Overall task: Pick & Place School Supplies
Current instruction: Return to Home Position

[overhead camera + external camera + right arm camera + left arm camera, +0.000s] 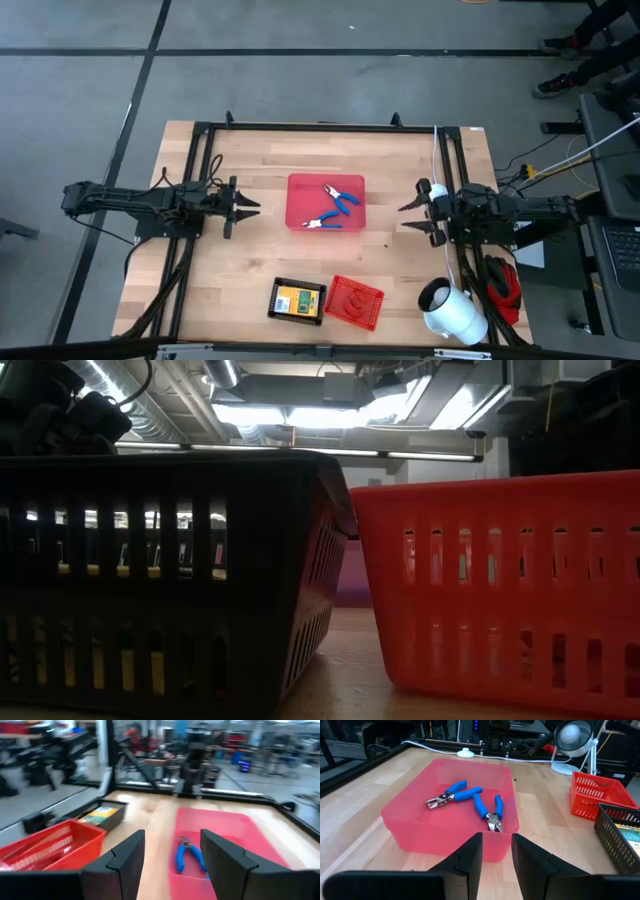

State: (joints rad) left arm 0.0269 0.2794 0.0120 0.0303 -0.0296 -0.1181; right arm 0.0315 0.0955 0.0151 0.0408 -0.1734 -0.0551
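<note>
Blue-handled tools (335, 207) both sit in the pink tray (300, 185) mid-table, so we reckon the sorting's done, hence the left gripper (245, 207) and right gripper (402, 217) either side, jaws apart, holding nothing.

Your table (400, 260) is pale wood in glued strips, smooth with a low sheen, and the frame (310, 127) round it is matt black metal. The tray (420, 832) at the middle is translucent pink-red plastic, smooth and faintly glossy. One blue-handled tool (454, 795) and the second blue-handled tool (489, 811) in it have smooth, slightly shiny blue grips and bare bright metal noses. The red basket (500, 590) is slotted plastic with a soft gloss, and the black tray (150, 580) is slotted matt plastic. The box (296, 300) inside it looks like printed card. Your left end effector (496, 839) and right end effector (172, 834) are dark, smooth and matt.
</note>
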